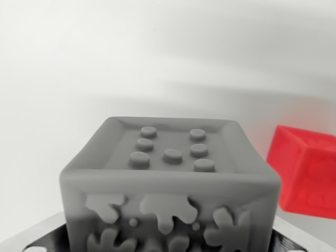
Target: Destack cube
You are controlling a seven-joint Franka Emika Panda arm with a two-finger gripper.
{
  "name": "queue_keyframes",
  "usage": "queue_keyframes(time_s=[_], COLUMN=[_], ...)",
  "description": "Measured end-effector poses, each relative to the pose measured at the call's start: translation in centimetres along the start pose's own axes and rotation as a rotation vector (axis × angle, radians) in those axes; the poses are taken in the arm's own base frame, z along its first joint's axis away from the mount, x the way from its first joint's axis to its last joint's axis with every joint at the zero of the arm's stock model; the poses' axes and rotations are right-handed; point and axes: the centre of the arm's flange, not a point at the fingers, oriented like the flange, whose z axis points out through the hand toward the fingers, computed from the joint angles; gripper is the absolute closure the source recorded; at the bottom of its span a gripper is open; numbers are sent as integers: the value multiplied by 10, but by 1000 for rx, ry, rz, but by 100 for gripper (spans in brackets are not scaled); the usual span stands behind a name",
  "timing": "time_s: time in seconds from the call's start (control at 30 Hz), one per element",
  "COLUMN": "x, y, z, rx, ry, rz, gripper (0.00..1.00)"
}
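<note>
Gripper [168, 247] barely in frame: dark ridged parts at bottom-left and bottom-right corners, flanking grey cube [170, 184]. Fingertips themselves not visible, so contact not confirmed; jaws appear to sit either side of cube, but whether closed on it cannot be told.

Grey cube fills lower centre of wrist view, very close to camera. Top face with raised rim and seven raised studs; front face with blobby relief pattern. Sits roughly square between the dark parts.

Red cube [304, 176] at wrist view's right, behind grey cube and out of focus, no clear gap visible between the two. Resting on pale surface [79, 79], so judged no longer stacked with grey cube, or grey cube lifted off it; cannot tell which from this view alone.

Step judged: grey cube either held aloft or just set down apart from red one. Whether its underside touches the surface hidden.

Next move calls for: confirming support under grey cube before releasing, then straight withdrawal without dragging.

Edges and room: pale surface open to wrist view's left and behind, nothing else seen there. Right side tighter, red cube's near edge the only obstacle. Faint shadow band across background, no wall edge distinct.
</note>
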Motion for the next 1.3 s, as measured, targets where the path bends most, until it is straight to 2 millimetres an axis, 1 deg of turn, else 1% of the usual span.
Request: queue_keyframes(time_s=[1.3], x=[-38], y=[-66], z=[6], rx=[-1], ry=[0], rz=[-95], gripper=[100])
